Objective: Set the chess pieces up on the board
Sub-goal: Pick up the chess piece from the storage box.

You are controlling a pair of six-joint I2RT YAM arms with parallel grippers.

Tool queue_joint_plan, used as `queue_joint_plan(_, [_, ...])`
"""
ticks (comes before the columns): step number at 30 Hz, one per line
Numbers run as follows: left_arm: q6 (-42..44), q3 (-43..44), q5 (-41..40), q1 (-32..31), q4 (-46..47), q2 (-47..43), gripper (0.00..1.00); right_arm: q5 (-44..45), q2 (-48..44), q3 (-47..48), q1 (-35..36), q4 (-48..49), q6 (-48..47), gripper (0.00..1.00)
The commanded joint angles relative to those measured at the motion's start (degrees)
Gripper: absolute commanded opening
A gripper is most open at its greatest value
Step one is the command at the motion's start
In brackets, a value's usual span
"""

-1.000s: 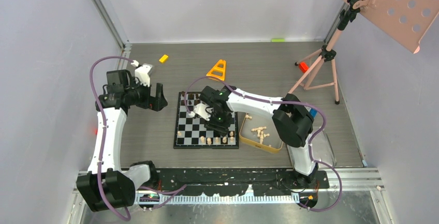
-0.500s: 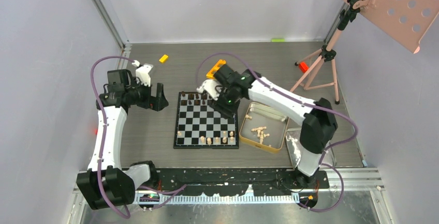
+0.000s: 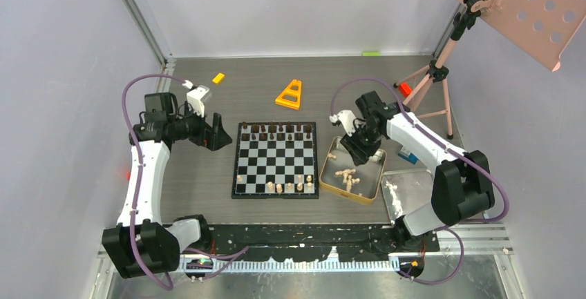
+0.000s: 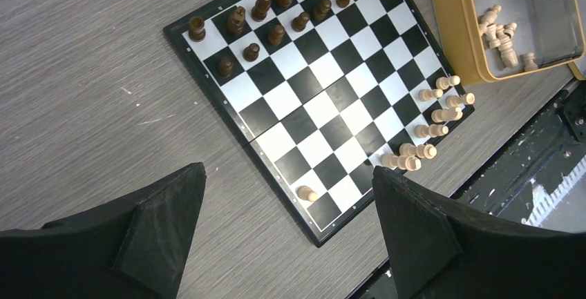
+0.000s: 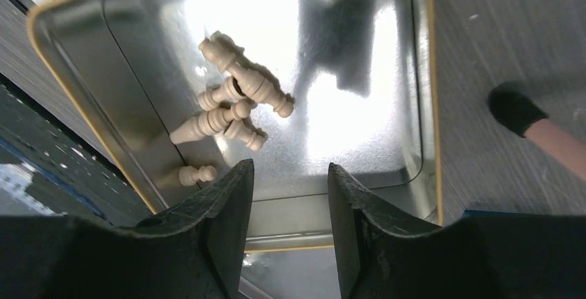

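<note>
The black-and-white board (image 3: 276,164) lies mid-table and also shows in the left wrist view (image 4: 325,99). Dark brown pieces (image 3: 276,131) (image 4: 276,12) stand along its far rows. Pale pieces (image 3: 290,187) (image 4: 435,112) stand at its near right, and one pale pawn (image 4: 304,193) stands near its left corner. More pale pieces (image 3: 345,176) (image 5: 235,105) lie in the gold tin (image 3: 323,168) (image 5: 430,71). My right gripper (image 3: 359,150) (image 5: 290,168) hovers over the tin, open and empty. My left gripper (image 3: 218,137) (image 4: 289,171) is wide open and empty, left of the board.
An orange triangle (image 3: 289,94) and a small yellow block (image 3: 219,77) lie beyond the board. A pink tripod stand (image 3: 428,92) stands at the far right, one foot (image 5: 515,109) beside the tin. A silver tray (image 3: 408,195) lies right of the tin.
My right arm swung from above the board, past its far right corner, to above the gold tin. The left gripper shifted slightly right.
</note>
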Motion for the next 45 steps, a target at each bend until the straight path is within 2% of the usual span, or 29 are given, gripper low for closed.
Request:
queue_joint_plan(1, [0.80, 1.45, 3.83, -0.47, 0.17, 0.94, 0.94, -1.14, -2.75, -6.14, -1.25, 3.77, -6.81, 0.50])
queue_joint_plan(12, [-0.11, 1.87, 3.56, -1.81, 0.96, 2.56, 0.94, -3.61, 1.15, -10.05, -1.28, 11.10, -10.02, 0.49])
queue_joint_plan(29, [-0.07, 2.27, 2.84, -2.96, 0.64, 4.10, 0.94, -1.90, 5.64, -11.59, 3.19, 13.35, -12.69, 0.48])
queue_joint_plan(39, [0.90, 3.54, 0.64, -5.75, 0.02, 5.14, 0.94, 1.31, 3.17, -11.09, 2.88, 10.65, -13.32, 0.14])
queue_joint_plan(45, [1.37, 3.17, -0.34, -13.27, 1.33, 6.55, 0.94, 0.43, -2.41, -9.52, 1.10, 6.79, -12.77, 0.06])
